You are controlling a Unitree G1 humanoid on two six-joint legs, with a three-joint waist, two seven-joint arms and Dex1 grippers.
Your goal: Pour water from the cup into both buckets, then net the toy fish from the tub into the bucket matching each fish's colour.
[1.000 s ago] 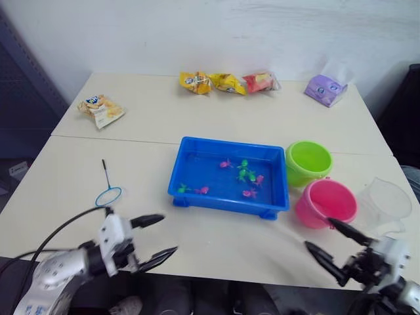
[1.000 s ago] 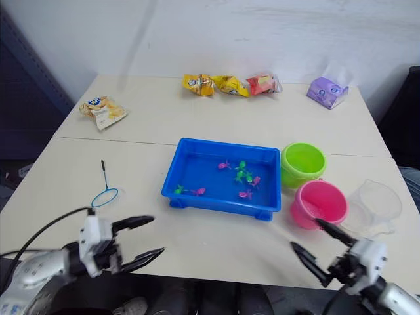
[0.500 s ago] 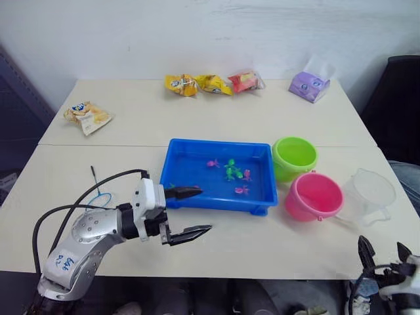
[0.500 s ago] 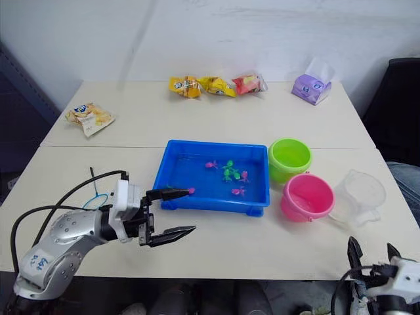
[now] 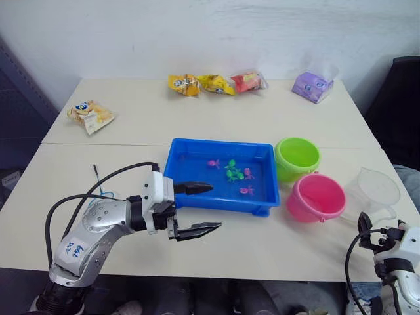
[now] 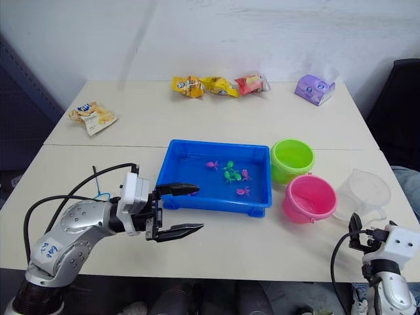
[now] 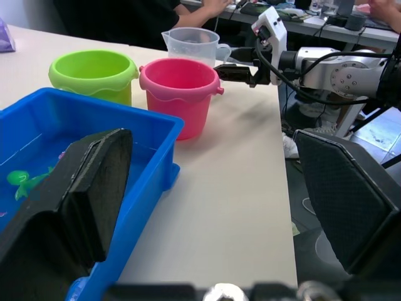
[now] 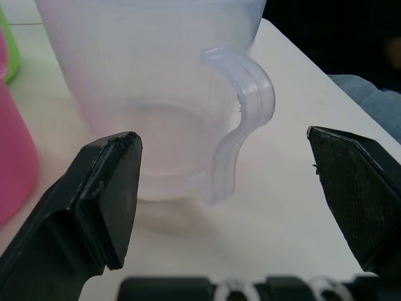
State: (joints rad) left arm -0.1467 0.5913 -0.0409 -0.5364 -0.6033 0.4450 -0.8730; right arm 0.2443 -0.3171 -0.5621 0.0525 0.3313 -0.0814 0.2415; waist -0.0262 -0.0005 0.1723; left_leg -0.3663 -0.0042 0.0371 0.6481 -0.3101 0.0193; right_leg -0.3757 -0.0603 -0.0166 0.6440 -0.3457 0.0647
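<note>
The left claw (image 5: 199,209) is held wide open and empty above the worktop (image 5: 131,125), with one finger reaching over the near rim of the tub (image 5: 223,197) and the other finger hanging over bare worktop just in front of it. Nothing is gripped between the fingers. In the left wrist view the tub wall is seen directly beside the upper finger (image 7: 75,188), and a green fish (image 7: 22,179) lies in the water just beyond it.

Several toy fish (image 5: 237,174), pink and green, are gathered in the part of the tub lying ahead of the left claw. The green bucket (image 5: 296,157) stands touching or just beside the far end of the tub, away from the left claw, and the pink bucket (image 5: 321,197) is set just beside it, nearer the right claw. Both buckets stand upright.

The right claw (image 8: 232,188) is spread wide and holds nothing. It is pointed at the cup (image 8: 156,94), which stands upright on the worktop directly ahead of it, its handle (image 8: 241,119) turned toward the claw and lying between the two open fingers in line of sight, without being touched. A little liquid may be seen at the cup's bottom, though this cannot be told with certainty.

The net (image 5: 100,182) lies flat on the worktop behind the left claw, partly hidden by the arm's cable. Snack packets (image 5: 216,83), another packet (image 5: 90,115) and a purple tissue pack (image 5: 313,84) lie well beyond both claws at the far side.
</note>
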